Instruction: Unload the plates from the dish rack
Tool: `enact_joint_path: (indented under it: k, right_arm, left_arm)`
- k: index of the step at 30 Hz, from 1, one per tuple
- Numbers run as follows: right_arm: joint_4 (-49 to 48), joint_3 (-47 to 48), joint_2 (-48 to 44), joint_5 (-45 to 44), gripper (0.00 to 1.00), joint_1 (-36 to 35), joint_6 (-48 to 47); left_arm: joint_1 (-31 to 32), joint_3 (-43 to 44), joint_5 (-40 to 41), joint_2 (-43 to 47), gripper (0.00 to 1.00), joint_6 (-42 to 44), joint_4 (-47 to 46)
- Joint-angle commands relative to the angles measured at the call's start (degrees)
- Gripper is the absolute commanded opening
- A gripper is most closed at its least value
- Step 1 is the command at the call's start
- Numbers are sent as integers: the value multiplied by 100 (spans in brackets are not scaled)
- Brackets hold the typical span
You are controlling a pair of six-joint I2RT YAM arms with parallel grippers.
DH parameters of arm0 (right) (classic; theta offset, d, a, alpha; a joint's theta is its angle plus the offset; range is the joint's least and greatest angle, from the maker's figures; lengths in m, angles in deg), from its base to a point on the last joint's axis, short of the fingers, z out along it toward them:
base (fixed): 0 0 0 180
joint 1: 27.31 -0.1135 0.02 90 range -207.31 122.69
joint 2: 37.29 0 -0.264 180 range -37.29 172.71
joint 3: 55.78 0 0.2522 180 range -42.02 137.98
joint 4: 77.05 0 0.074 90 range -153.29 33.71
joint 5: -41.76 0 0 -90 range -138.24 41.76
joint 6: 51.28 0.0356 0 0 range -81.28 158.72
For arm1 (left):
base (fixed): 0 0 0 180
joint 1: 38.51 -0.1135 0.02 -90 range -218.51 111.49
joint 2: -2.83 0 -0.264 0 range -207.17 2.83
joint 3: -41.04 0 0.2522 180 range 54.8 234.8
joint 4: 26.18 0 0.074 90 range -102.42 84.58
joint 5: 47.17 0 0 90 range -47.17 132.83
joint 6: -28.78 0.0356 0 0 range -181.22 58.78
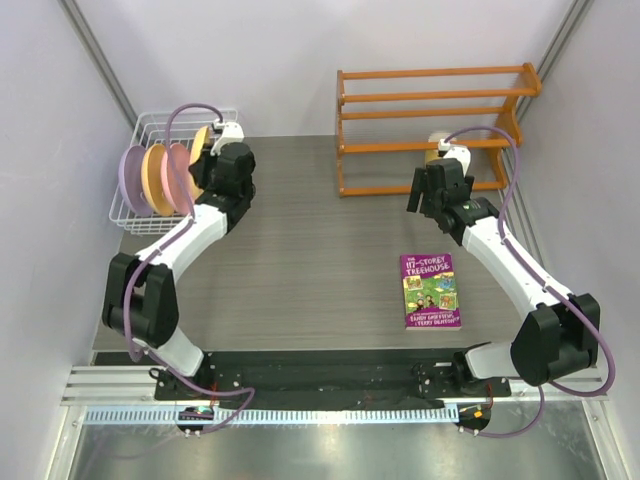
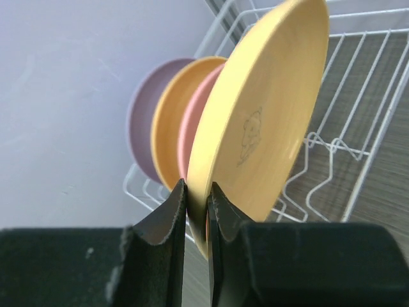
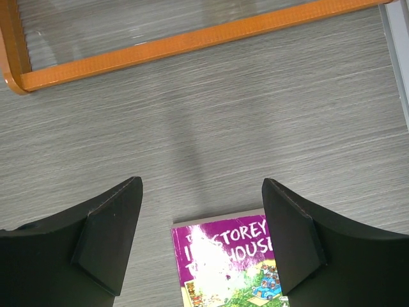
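Observation:
Several plates stand on edge in the white wire dish rack [image 1: 146, 127] at the far left: lavender [image 1: 132, 178], orange [image 1: 155, 180], pink [image 1: 180, 168] and yellow [image 1: 201, 140]. My left gripper [image 1: 205, 165] reaches into the rack from the right. In the left wrist view its jaws [image 2: 197, 188] are shut on the lower rim of the yellow plate [image 2: 268, 115], which tilts away from the pink plate [image 2: 192, 121], orange plate [image 2: 167, 131] and lavender plate [image 2: 142, 118] behind it. My right gripper [image 1: 426, 190] hangs open over bare table [image 3: 201, 183].
An orange wooden shelf rack [image 1: 430, 130] stands at the back right, with a yellow mug [image 1: 438, 146] partly hidden behind it. A purple book [image 1: 430, 290] lies flat at the right, its top edge below my right fingers [image 3: 223, 262]. Grey walls close in both sides.

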Motion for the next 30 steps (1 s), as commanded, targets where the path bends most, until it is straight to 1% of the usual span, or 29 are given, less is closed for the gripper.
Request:
enact_joint_path:
  k: [1, 2, 4, 5, 6, 7, 8, 9, 10, 11, 12, 14, 15, 16, 17, 18, 19, 20, 23, 25, 30]
  right_arm:
    - [-207, -28, -306, 149, 81, 21, 87]
    - [-242, -37, -359, 263, 81, 12, 61]
    - [-321, -133, -482, 395, 82, 12, 43]
    - [-469, -186, -614, 631, 82, 12, 26]
    - [-540, -274, -658, 781, 81, 12, 8]
    - [-593, -327, -711, 922, 82, 12, 8]
    - [-689, -353, -799, 1097, 81, 12, 17]
    - [-743, -415, -843, 1351, 82, 12, 52]
    - [-778, -441, -861, 1510, 82, 12, 122]
    - [-865, -459, -896, 1668, 82, 12, 148]
    - [-918, -503, -905, 1957, 82, 12, 201]
    - [-1093, -564, -896, 2170, 82, 12, 376]
    - [-1156, -625, -896, 2615, 82, 12, 447]
    - [-1252, -678, -896, 2793, 82, 12, 526]
    - [-1523, -748, -905, 3030, 82, 12, 718]
    - [-1708, -923, -905, 3215, 82, 3, 850]
    - [-1884, -1003, -896, 3565, 81, -5, 1008]
    - [-2286, -1187, -896, 3699, 81, -23, 1236]
    - [-2815, -1416, -791, 3920, 80, -146, 1493]
    - [-2966, -1452, -651, 3947, 80, -251, 1572]
    - [-3440, -1707, -360, 4166, 80, -383, 1861]
  left_arm:
    - [241, 446, 603, 604, 0, 605, -757]
    - [286, 464, 621, 683, 0, 552, -652]
    - [409, 603, 516, 955, 0, -60, 48]
    - [444, 674, 63, 1052, 0, -333, 461]
    - [505, 718, -90, 1140, 0, -623, 1040]
    - [532, 797, -309, 1228, 0, -1131, 1306]
    - [550, 824, -546, 1377, 0, -1379, 1553]
    - [558, 841, -940, 1439, 0, -1660, 1990]
    - [559, 868, -1144, 1492, 0, -2142, 2195]
    - [567, 859, -1302, 1597, 0, -2346, 2353]
    - [567, 755, -1713, 1650, 0, -2514, 2538]
    - [567, 588, -2075, 1816, 0, -2997, 2610]
    - [567, 378, -2278, 1852, 0, -3156, 2584]
    - [567, 271, -2671, 1879, 0, -3296, 2575]
    - [567, 183, -2849, 1888, 0, -3628, 2575]
    - [567, 0, -3034, 1862, 0, -3780, 2540]
    - [576, -89, -3497, 1853, 0, -3929, 2531]
    - [576, -194, -3710, 1827, 0, -4209, 2365]
    - [646, -643, -4387, 1844, 0, -4719, 1909]
    - [673, -898, -4756, 1861, 0, -4923, 1688]
    - [804, -1153, -5048, 1879, 0, -5240, 1266]
